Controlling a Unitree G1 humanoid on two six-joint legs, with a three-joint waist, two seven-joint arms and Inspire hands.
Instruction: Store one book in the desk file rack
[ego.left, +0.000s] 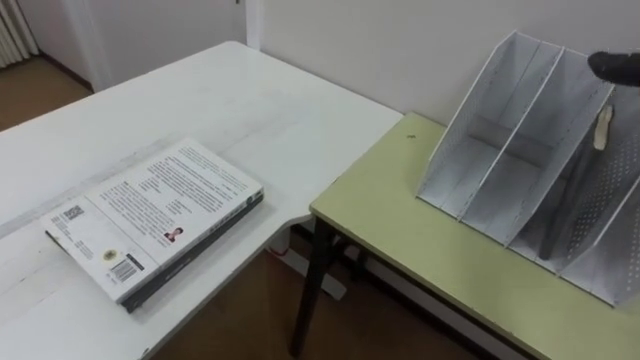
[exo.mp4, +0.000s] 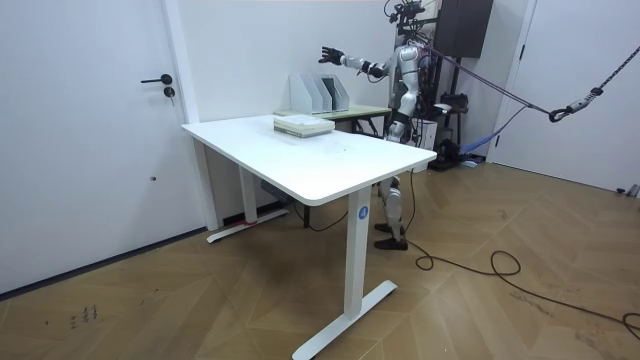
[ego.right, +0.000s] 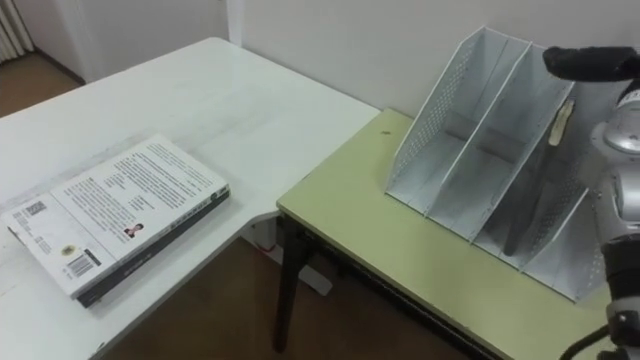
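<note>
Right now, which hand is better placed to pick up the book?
Left, likely. The book lies flat on the white table on the robot's left, while the right hand is raised, open, over the file rack on the green table, well away from it.

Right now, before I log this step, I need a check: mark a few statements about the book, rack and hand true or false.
1. The book lies flat on the white table. True.
2. The file rack stands on the white table. False: it stands on the yellow-green desk.
3. The right hand grips the book. False: it is open, raised over the rack.
4. The book lies to the robot's left of the rack. True.
</note>
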